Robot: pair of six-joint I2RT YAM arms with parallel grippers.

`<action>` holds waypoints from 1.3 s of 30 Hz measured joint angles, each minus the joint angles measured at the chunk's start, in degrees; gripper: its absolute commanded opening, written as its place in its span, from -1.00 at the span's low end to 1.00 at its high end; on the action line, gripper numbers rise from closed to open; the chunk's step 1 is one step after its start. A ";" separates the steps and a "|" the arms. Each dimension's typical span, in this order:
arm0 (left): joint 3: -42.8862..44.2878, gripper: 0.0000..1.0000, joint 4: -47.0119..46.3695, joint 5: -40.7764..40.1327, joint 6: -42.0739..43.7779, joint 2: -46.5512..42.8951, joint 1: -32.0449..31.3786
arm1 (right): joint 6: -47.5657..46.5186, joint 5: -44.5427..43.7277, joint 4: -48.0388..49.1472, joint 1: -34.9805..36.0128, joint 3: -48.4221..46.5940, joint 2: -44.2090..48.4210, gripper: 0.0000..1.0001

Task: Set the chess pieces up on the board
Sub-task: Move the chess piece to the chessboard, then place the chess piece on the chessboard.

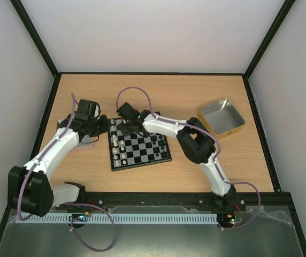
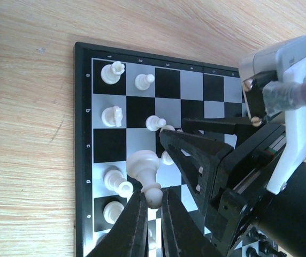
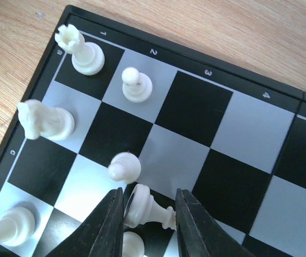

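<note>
The board (image 1: pixel 140 149) lies mid-table, with cream-white pieces along its left side and black ones on its right. In the left wrist view my left gripper (image 2: pixel 153 196) is shut on the head of a white piece (image 2: pixel 144 165), holding it tilted above the board (image 2: pixel 83 134). My right gripper (image 2: pixel 196 152) is close beside it. In the right wrist view my right gripper (image 3: pixel 149 195) has its fingers against both ends of a white piece (image 3: pixel 145 206) that lies sideways over the board (image 3: pixel 196 107). A rook (image 3: pixel 81 51), a knight (image 3: pixel 46 120) and pawns (image 3: pixel 134 84) stand nearby.
An open silver tin (image 1: pixel 221 118) sits on the table at the right, behind the right arm. Both grippers (image 1: pixel 113 126) crowd the board's far left corner. Pale walls edge the wooden table.
</note>
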State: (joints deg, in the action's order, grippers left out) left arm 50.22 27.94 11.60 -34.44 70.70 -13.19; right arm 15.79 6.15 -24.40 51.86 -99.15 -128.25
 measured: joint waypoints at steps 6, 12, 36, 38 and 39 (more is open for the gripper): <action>2.10 -0.92 0.31 1.70 1.03 2.01 -0.02 | 0.13 -0.61 1.25 -0.02 4.28 2.71 -0.54; 4.55 -0.92 1.42 2.58 2.43 6.21 -0.70 | 1.57 -1.09 2.32 -0.26 10.88 7.15 -0.53; 18.95 -0.84 13.51 -2.29 8.09 28.02 -10.08 | 12.98 1.55 17.27 -3.43 26.14 24.61 -0.27; 19.04 -0.84 14.12 -2.80 8.31 28.83 -10.38 | 13.22 1.25 17.77 -3.43 27.02 25.42 -0.27; 19.17 -0.85 14.47 -3.10 8.35 29.24 -10.69 | 13.25 1.03 17.88 -3.43 27.34 25.70 -0.28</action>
State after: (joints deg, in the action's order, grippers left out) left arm 69.38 42.41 8.49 -26.09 99.94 -23.88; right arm 29.04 7.18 -6.52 48.42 -71.81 -102.54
